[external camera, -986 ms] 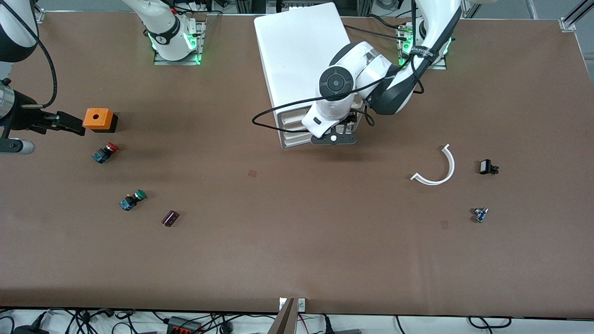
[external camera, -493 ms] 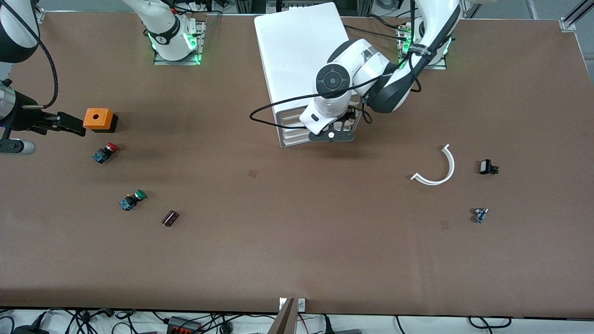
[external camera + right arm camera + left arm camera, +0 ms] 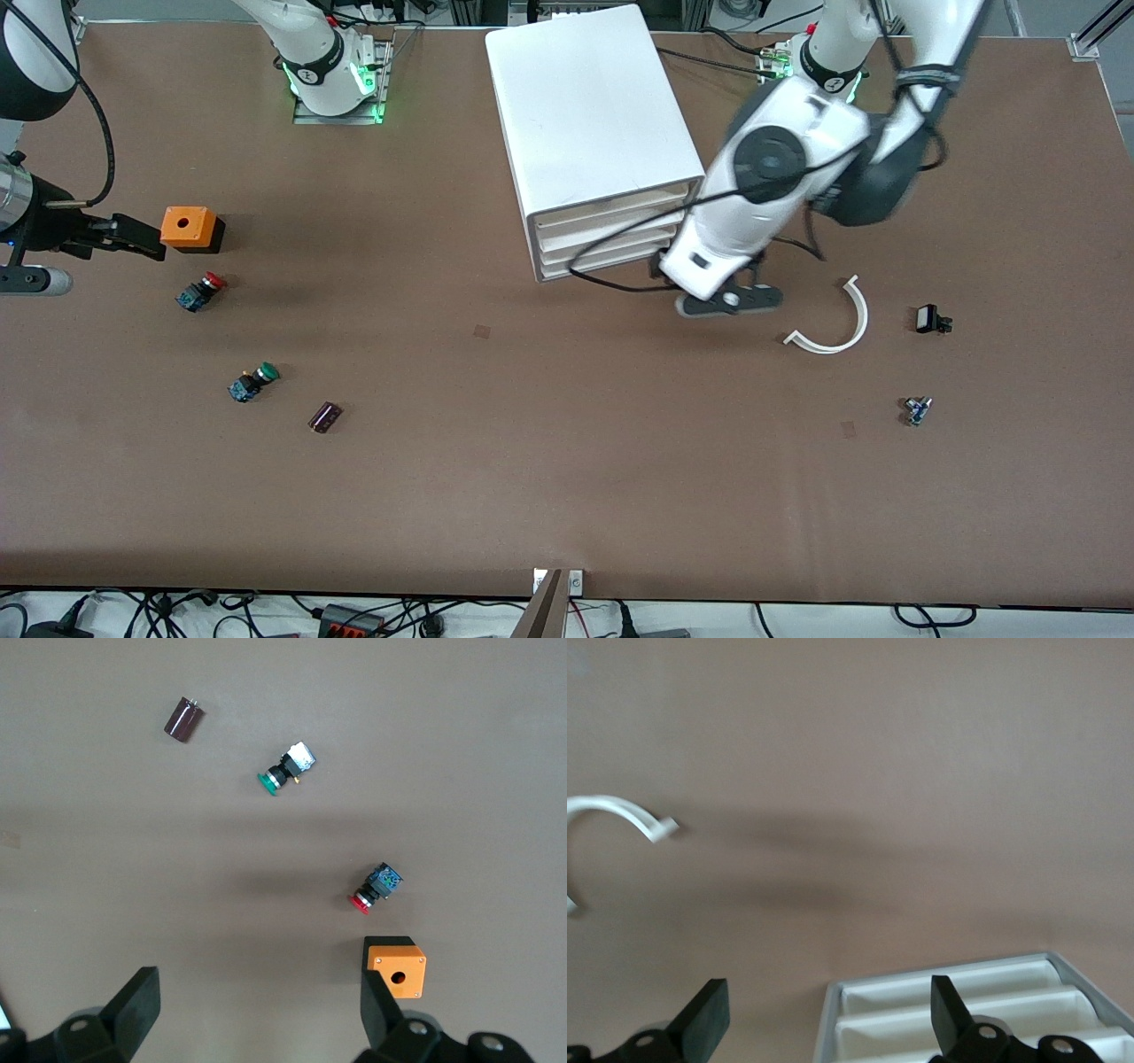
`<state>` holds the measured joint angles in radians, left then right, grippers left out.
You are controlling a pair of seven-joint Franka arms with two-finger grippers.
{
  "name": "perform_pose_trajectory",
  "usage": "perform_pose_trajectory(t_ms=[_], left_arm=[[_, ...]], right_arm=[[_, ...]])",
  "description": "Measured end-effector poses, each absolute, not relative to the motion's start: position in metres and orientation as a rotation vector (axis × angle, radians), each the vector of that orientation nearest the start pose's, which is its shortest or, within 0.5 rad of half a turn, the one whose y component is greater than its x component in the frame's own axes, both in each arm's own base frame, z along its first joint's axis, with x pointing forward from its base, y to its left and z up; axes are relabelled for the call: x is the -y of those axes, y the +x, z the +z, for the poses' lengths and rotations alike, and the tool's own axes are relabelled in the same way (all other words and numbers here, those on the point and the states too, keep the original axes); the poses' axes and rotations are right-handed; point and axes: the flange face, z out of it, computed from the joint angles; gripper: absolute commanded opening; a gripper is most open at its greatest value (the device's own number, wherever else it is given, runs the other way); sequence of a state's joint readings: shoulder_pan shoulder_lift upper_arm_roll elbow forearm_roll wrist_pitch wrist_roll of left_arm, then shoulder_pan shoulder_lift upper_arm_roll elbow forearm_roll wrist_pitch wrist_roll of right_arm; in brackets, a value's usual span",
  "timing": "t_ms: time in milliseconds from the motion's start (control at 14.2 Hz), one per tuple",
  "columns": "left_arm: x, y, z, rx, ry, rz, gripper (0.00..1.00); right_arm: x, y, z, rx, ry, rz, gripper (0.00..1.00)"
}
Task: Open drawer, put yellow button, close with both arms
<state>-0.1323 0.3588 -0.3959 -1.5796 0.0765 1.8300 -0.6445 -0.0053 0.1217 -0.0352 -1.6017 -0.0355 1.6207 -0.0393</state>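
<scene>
Beside the left pincer [image 3: 728,303], released over the surface [image 3: 567,461], the drawers [image 3: 611,235] look shut. The right pincer [image 3: 142,239] waits released, with the orange box [image 3: 188,227] at its tips. No yellow button shows, so this fits a drawer yet to open or one closed again.

Both tools open — left tool [image 3: 728,302], right tool [image 3: 257,1005].

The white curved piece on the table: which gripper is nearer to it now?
The left. The left gripper, fingers open, is over the table between the drawer cabinet and the white curved piece. The right gripper waits beside the orange box.
</scene>
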Motion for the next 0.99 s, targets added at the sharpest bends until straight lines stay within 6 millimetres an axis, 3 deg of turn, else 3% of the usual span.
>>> perform_pose_trajectory(t_ms=[211,423,704,986], left_arm=[[0.212,0.614,0.464,0.050,-3.149,0.185,1.00],[0.144,0.629,0.499,-0.049,-3.154,0.204,1.00],[0.098,0.620,0.539,-0.120,-3.143,0.205,1.00],[0.056,0.613,0.556,-0.114,-3.159,0.175,1.00]], right_arm=[[0.025,0.589,0.544,0.010,-3.173,0.160,1.00],[0.024,0.589,0.544,0.012,-3.173,0.160,1.00],[0.024,0.589,0.544,0.014,-3.173,0.160,1.00],[0.023,0.589,0.543,0.014,-3.173,0.161,1.00]])
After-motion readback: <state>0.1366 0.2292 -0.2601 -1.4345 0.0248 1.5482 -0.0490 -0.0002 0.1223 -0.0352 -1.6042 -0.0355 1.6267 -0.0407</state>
